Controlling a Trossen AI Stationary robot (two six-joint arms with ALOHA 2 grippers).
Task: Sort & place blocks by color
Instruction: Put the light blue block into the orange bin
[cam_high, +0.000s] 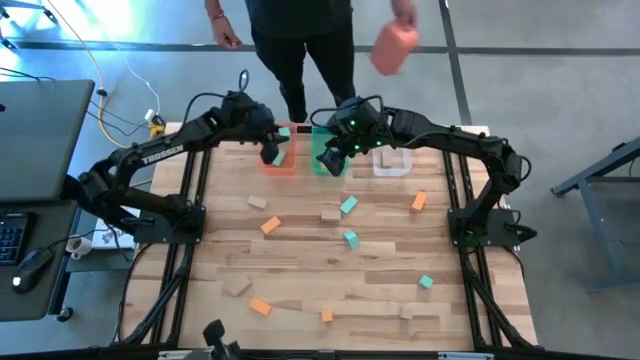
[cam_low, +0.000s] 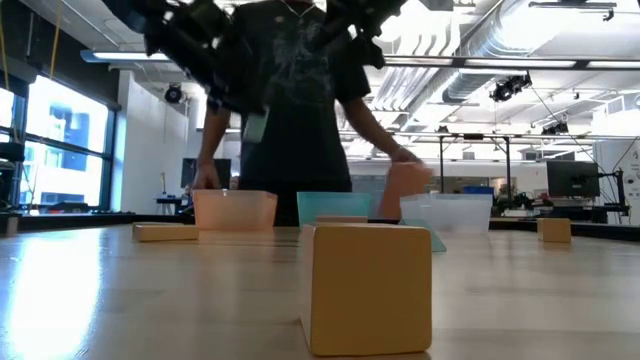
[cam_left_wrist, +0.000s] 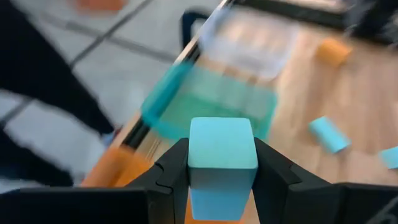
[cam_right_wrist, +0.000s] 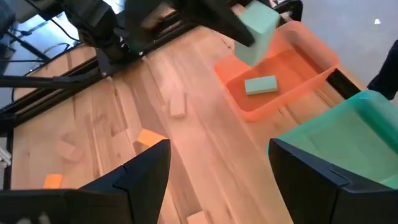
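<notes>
Left gripper (cam_left_wrist: 221, 180), upper centre over the orange tray (cam_high: 281, 160), fingers clamped on a teal block (cam_left_wrist: 222, 163). Better to keep it over the orange tray before letting go. Right gripper (cam_right_wrist: 217, 180) above the green tray, fingers wide, empty.

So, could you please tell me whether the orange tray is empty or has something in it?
Not empty: the orange tray holds one teal block lying flat on its floor, seen in the right wrist view.

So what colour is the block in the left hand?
Teal block, clearest in the left wrist view.
</notes>
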